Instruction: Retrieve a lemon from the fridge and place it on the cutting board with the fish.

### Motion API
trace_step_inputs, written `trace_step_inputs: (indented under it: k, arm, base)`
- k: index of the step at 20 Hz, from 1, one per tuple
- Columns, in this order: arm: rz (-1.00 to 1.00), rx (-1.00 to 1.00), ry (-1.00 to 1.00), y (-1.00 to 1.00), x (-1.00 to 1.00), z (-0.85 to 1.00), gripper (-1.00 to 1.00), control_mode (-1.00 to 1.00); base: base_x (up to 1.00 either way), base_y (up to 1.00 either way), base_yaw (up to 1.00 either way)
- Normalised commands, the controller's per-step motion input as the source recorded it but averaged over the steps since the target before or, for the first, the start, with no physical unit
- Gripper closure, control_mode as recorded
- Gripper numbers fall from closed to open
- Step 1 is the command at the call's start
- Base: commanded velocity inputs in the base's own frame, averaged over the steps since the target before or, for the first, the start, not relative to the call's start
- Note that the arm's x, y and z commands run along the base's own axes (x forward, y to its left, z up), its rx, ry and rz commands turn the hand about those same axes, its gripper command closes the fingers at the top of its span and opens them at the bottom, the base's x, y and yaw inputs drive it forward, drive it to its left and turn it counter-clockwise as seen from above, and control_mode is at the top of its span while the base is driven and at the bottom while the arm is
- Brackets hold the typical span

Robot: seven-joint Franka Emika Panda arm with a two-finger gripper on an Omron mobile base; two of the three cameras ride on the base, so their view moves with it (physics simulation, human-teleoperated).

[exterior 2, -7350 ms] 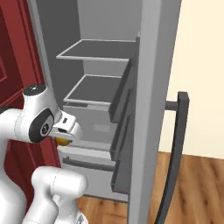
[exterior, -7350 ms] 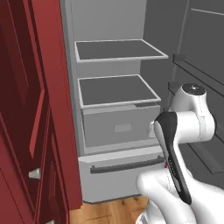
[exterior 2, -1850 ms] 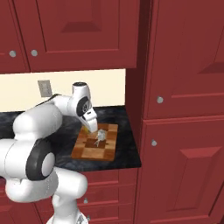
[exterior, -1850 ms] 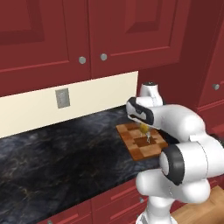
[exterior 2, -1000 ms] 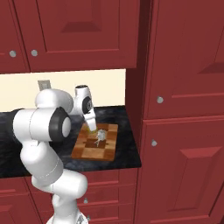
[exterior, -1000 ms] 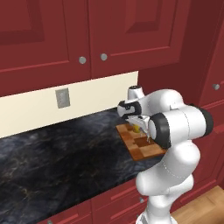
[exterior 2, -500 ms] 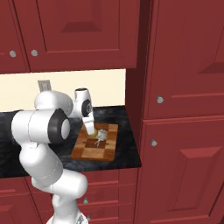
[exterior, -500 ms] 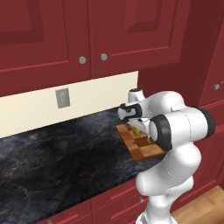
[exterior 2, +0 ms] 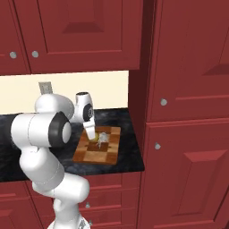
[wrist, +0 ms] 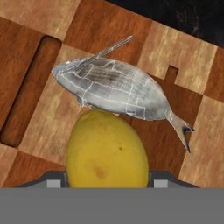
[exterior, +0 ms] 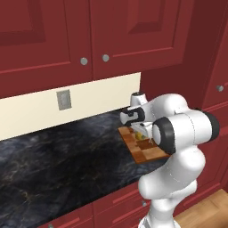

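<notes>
The checkered wooden cutting board (exterior 2: pixel 95 153) lies on the dark counter, and it also shows in the left base view (exterior: pixel 150 154). A silvery fish (wrist: pixel 114 89) rests on the board (wrist: pixel 39 26), small in the right base view (exterior 2: pixel 103 137). The yellow lemon (wrist: pixel 107 151) sits between my fingers (wrist: pixel 54 180), right beside the fish and close over the board. My gripper (wrist: pixel 108 180) is shut on the lemon (exterior 2: pixel 92 135). It hangs over the board's far half (exterior 2: pixel 91 130), and in the left base view the gripper (exterior: pixel 138 130) is partly hidden by my forearm.
A black stone counter (exterior: pixel 58 164) runs left of the board. Dark red wall cabinets (exterior: pixel 102 31) hang above it and a tall red cabinet (exterior 2: pixel 188 112) stands right of the board. A wall outlet (exterior: pixel 63 99) sits on the cream backsplash.
The base has driven from the open fridge to the counter. Over the last second my arm has barely moved and the hand stays over the board with the lemon.
</notes>
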Motion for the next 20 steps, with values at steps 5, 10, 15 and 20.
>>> trace_step_inputs:
  k: [5, 10, 15, 20]
  arm:
    - [-0.01, 0.00, -0.01, 0.00, 0.00, -0.13, -1.00, -1.00]
    - [-0.02, 0.00, 0.00, 0.00, -0.06, -0.05, -1.00, -1.00]
    - [-0.05, 0.00, -0.01, 0.00, -0.11, -0.01, -1.00, -1.00]
    - [-0.06, 0.00, -0.03, 0.00, -0.17, 0.21, -1.00, -1.00]
  base:
    - [0.00, 0.00, 0.00]
    - [0.00, 0.00, 0.00]
    - [0.00, 0.00, 0.00]
    - [0.00, 0.00, 0.00]
